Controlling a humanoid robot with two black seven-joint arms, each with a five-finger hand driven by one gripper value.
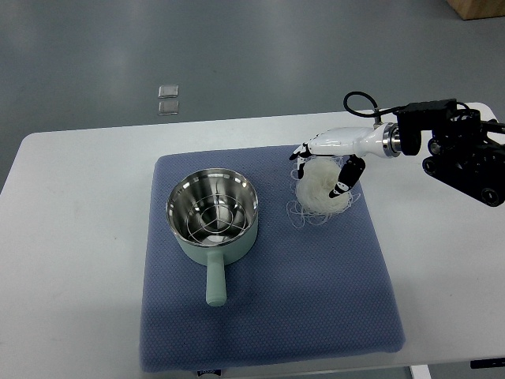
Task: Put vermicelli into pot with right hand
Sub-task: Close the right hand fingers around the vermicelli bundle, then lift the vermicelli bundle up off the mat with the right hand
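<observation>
A white nest of vermicelli lies on the blue mat, right of the pot, with loose strands trailing onto the mat. The pot is pale green with a steel inside, holds a wire rack, and has its handle pointing toward the near edge. My right hand comes in from the right edge and sits on top of the nest. Its fingers are on the nest's left side and its thumb on the right side, wide open. The nest still rests on the mat.
The mat lies on a white table. The black forearm and cable stretch along the table's right side. A small clear object lies on the grey floor beyond the table's far edge.
</observation>
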